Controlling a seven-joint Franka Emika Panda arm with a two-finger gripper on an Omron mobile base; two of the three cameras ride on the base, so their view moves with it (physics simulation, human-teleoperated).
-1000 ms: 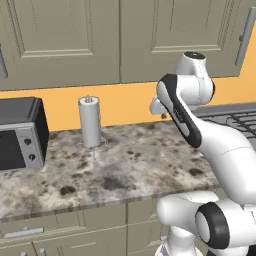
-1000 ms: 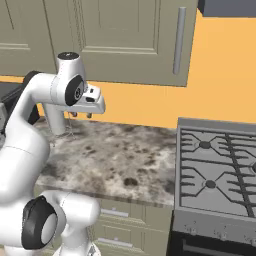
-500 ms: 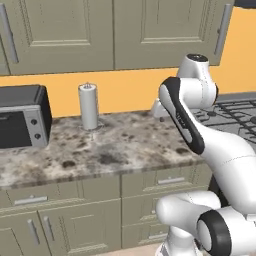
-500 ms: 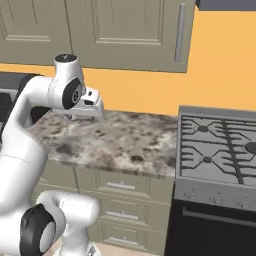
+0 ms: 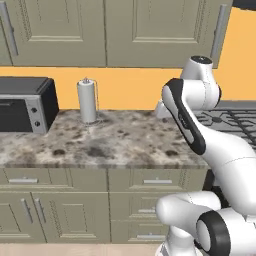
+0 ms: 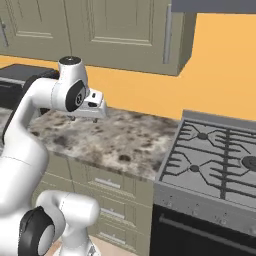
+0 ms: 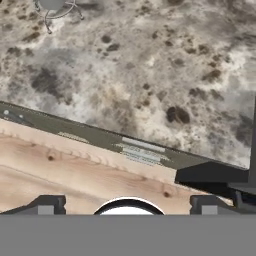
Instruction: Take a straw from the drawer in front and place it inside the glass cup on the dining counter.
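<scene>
Hovering over the floor in front of the worktop (image 7: 150, 65), fingers (image 7: 47, 205) apart and empty; the drawer (image 5: 157, 181) likely slides stiffly, so grip its bar handle centrally.

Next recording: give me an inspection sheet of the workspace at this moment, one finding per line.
Surface: speckled grey-brown stone countertop, bare in the middle.
Job's things: olive-grey drawers with silver bar handles under the top, all closed; straw and glass cup: nothing seen.
Clutter: white paper towel roll on its wire stand; dark toaster oven at far left.
Gripper: two-finger gripper open, empty, over the floor in front of the countertop.
Cables: nothing seen.
Surroundings: olive-grey wall cabinets, orange wall, gas stove.
</scene>
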